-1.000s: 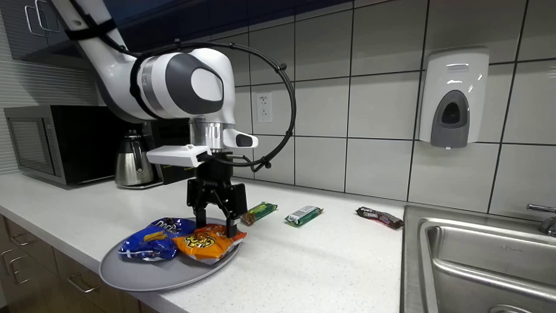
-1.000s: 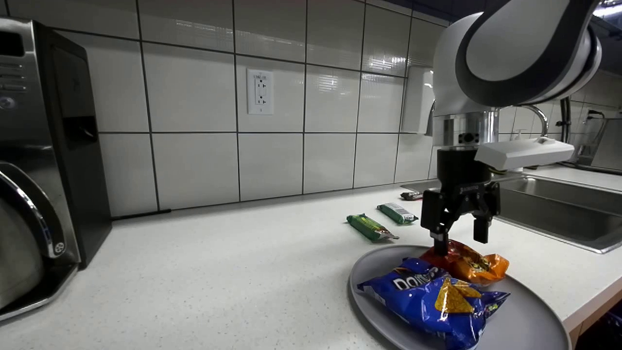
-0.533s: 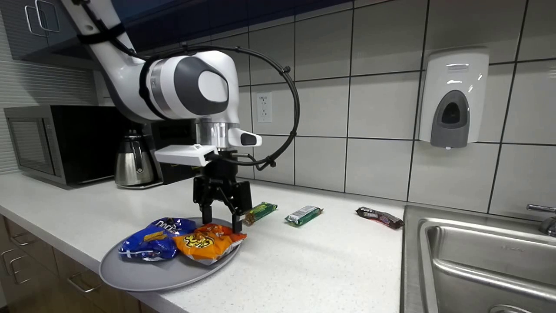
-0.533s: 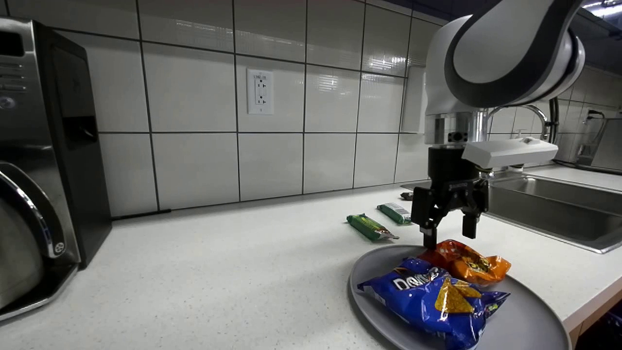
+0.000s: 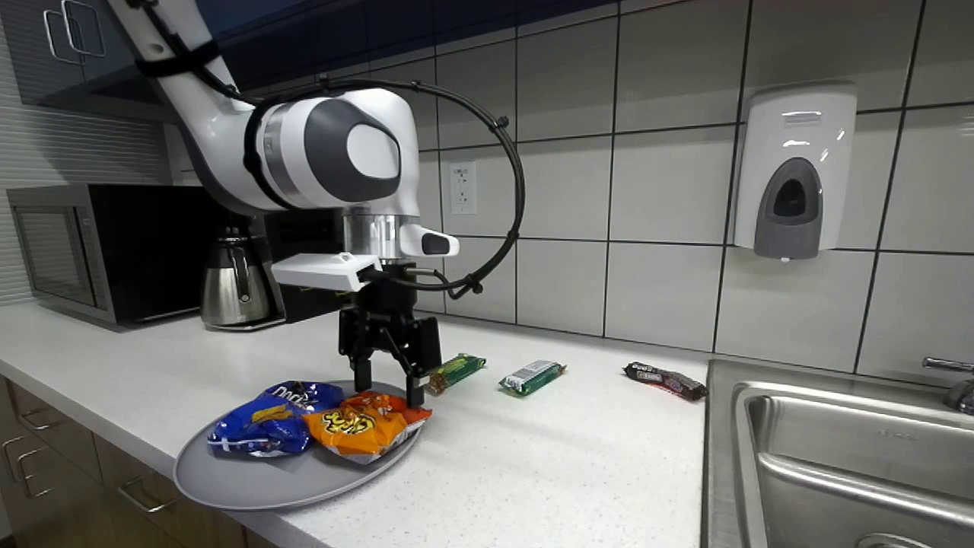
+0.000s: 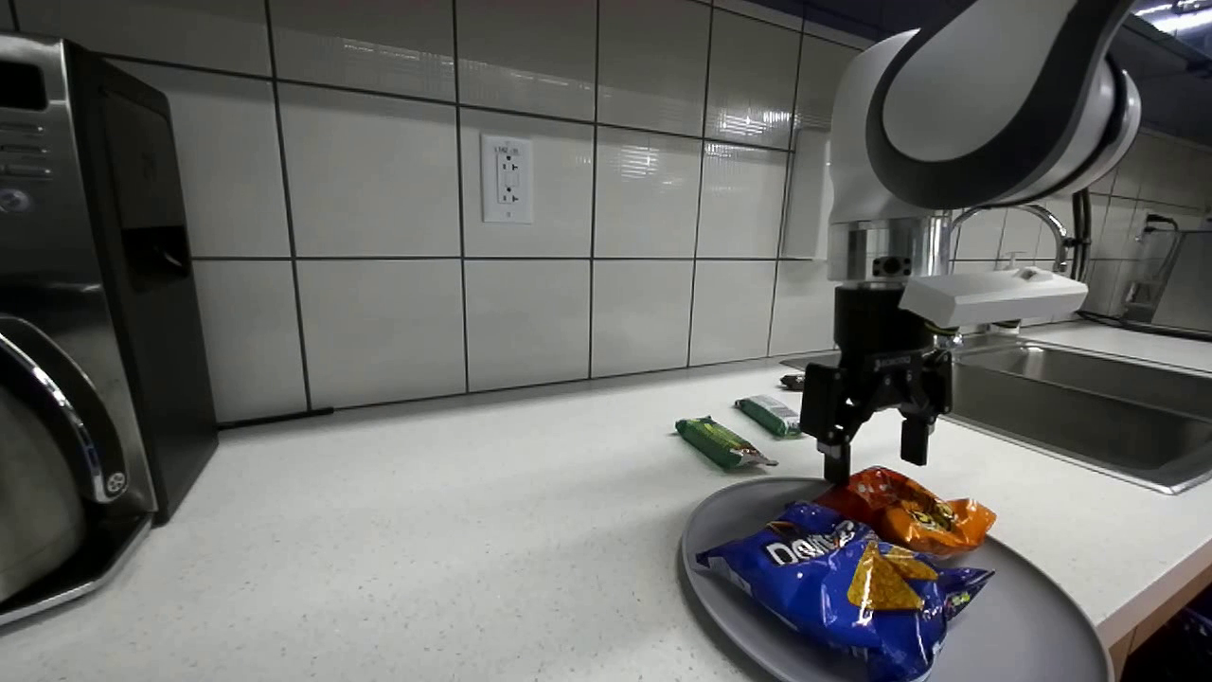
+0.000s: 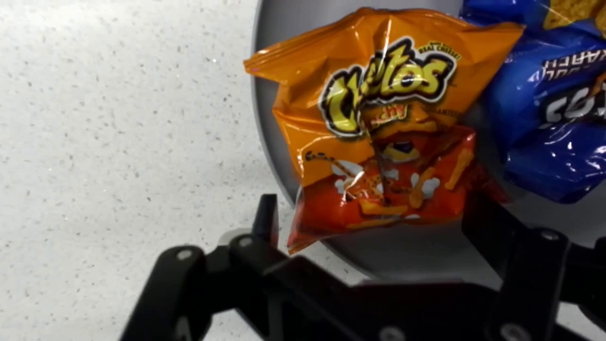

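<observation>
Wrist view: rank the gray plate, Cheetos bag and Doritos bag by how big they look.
1. Gray plate: its outline runs under both bags and past the frame.
2. Cheetos bag: nearly all in view.
3. Doritos bag: cut off by the frame, so smallest only as shown; the bags' full sizes can't be compared.

We count one orange Cheetos bag (image 7: 388, 94) and one blue Doritos bag (image 6: 843, 578), two chip bags in all, plus one gray plate (image 5: 304, 483). One green-and-yellow bar (image 6: 717, 441), one green-and-white bar (image 5: 533, 377) and one dark brown bar (image 5: 663, 380) give us three wrapped bars. We also find one claw (image 5: 389, 387) with two fingers (image 7: 266, 220). In an exterior view we count one microwave (image 5: 114, 251), one steel carafe (image 5: 228, 293), one wall dispenser (image 5: 797, 144), one steel sink (image 5: 725, 457) and one wall outlet (image 5: 463, 187).
</observation>
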`<state>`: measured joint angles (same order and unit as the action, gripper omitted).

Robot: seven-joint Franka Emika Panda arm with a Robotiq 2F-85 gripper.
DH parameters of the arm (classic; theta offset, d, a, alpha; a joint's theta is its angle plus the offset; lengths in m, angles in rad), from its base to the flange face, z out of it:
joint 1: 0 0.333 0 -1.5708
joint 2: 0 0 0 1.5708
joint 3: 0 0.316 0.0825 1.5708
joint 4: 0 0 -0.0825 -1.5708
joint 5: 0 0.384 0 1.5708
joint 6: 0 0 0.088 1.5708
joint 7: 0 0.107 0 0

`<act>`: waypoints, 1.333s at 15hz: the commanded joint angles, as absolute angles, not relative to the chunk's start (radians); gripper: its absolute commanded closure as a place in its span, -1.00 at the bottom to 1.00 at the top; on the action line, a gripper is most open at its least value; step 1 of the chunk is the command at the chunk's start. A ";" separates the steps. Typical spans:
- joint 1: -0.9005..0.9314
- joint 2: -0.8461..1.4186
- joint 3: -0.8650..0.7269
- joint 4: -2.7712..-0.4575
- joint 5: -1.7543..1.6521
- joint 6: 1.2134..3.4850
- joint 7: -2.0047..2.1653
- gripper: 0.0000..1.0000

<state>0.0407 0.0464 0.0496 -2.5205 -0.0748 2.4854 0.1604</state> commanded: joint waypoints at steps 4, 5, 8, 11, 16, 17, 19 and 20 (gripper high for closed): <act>0.046 -0.016 0.049 -2.568 -0.040 2.472 0.171 -1.00; 0.046 -0.022 0.049 -2.572 -0.038 2.471 0.171 -1.00; 0.046 -0.040 0.050 -2.585 -0.033 2.463 0.171 -1.00; 0.045 -0.054 0.050 -2.598 -0.029 2.458 0.170 -1.00; 0.045 -0.061 0.051 -2.610 -0.018 2.459 0.168 -1.00; 0.045 -0.060 0.051 -2.611 -0.016 2.459 0.169 -1.00; 0.044 -0.058 0.051 -2.610 -0.015 2.460 0.169 -1.00; 0.045 -0.057 0.052 -2.609 -0.015 2.460 0.169 -1.00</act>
